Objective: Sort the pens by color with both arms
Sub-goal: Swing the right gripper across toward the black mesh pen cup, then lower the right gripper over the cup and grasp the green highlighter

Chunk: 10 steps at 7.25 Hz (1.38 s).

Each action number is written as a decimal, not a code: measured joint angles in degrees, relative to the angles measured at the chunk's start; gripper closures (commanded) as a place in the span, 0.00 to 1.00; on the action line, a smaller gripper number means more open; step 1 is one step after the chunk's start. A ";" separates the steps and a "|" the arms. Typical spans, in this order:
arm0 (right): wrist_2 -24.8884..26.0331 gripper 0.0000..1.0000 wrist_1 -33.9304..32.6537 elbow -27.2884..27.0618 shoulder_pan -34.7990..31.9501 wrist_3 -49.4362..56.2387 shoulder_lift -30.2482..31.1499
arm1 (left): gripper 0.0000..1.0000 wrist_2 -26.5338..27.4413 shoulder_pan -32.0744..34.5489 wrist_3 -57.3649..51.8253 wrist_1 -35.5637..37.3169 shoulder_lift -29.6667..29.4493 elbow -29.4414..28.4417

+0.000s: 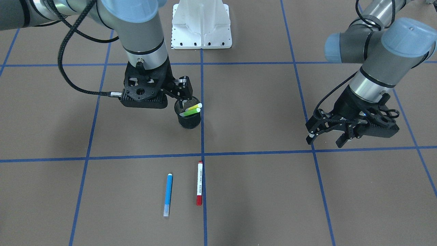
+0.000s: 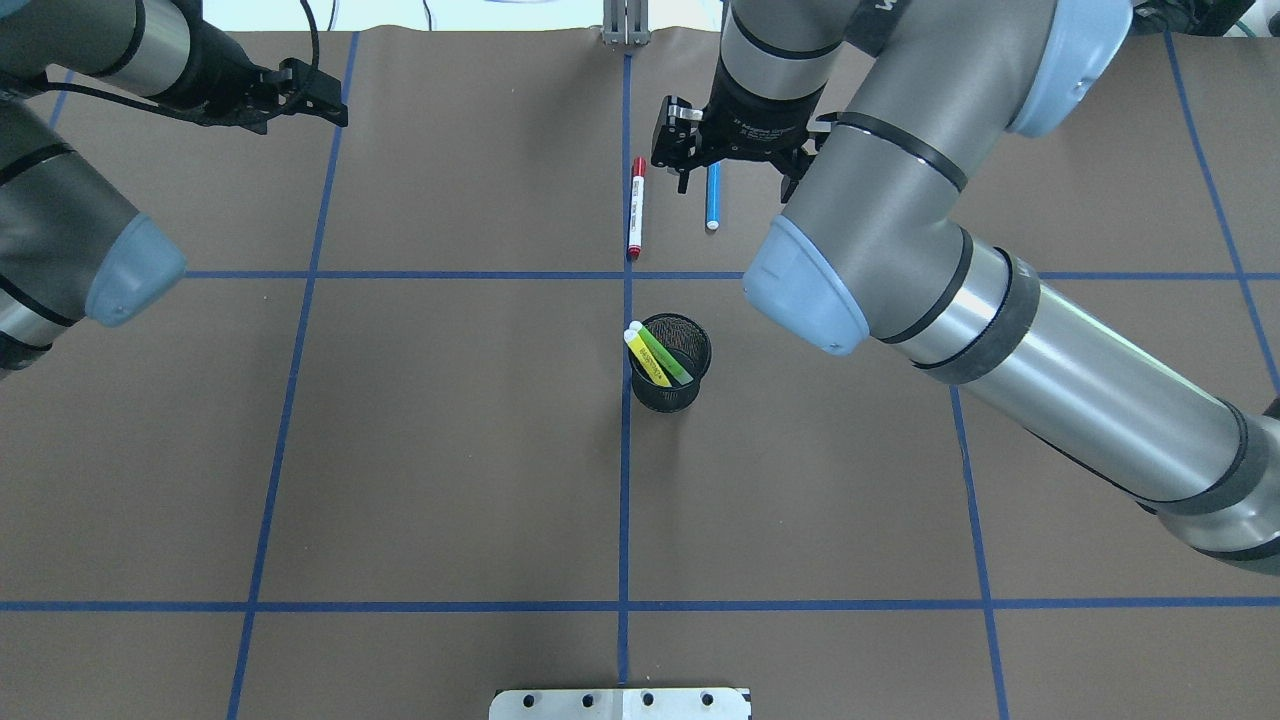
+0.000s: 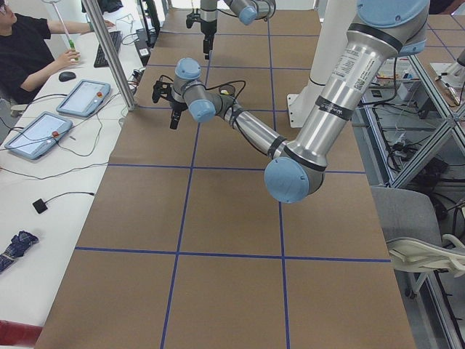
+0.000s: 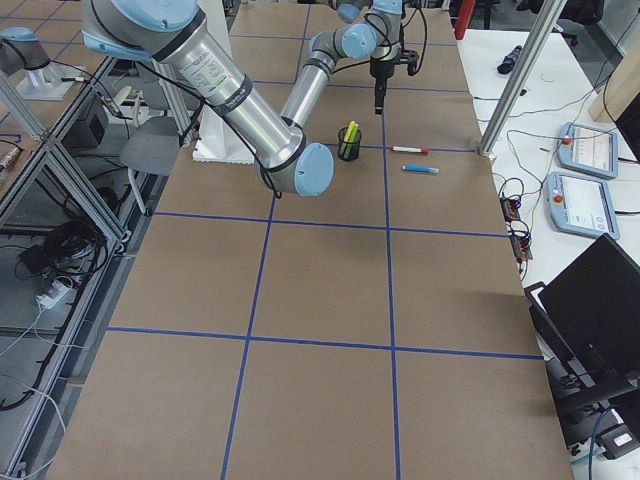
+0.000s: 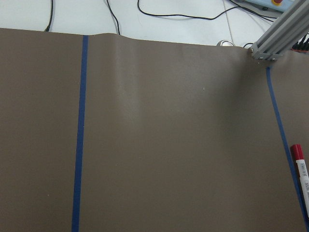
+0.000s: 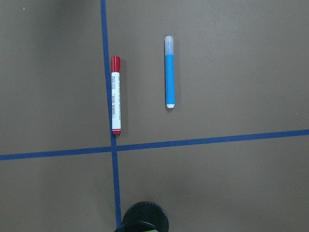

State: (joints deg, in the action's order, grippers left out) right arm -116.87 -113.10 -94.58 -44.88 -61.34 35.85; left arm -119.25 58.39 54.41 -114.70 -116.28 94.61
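A white pen (image 1: 199, 183) with a glossy red cap and a red end lies flat on the far half of the counter (image 1: 256, 112), along a blue tape line (image 1: 202, 143). Parallel to it, just beside it on the robot's right and not touching, lies a blue pen (image 1: 168, 194) with a pale, translucent end. Nearer the robot, a yellow pen (image 1: 193, 108) and a green pen (image 1: 187, 112), both with pale rounded tips, stand tilted together in a round black mesh cup (image 1: 188, 122), leaning on the left of its rim. The counter is matte brown sheet, ruled into squares by the tape. The right gripper (image 2: 737, 188) hangs raised above the counter near the cup and the two loose pens, pointing down; its black fingers (image 2: 678, 150) are spread apart, hold nothing and touch no pen. The left gripper (image 1: 326, 140) is well apart to the left over bare brown sheet, its fingers (image 1: 342, 140) also spread and empty. In the front-facing view, one right finger is hidden behind the black wrist mount. Neither wrist view shows its own fingers. The right wrist view cuts off part of the cup, and the left wrist view shows only the red cap and most of the barrel of the white pen at its edge. The print on that pen's barrel is too small to read.
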 measured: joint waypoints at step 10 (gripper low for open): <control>-0.02 0.01 -7.81 38.98 4.47 -8.08 -23.62 | 0.01 -2.50 1.61 -3.63 0.10 6.89 3.80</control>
State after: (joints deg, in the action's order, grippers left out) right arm -116.89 -120.91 -55.60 -40.41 -69.42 12.23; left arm -121.74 60.00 50.78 -114.61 -109.39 98.42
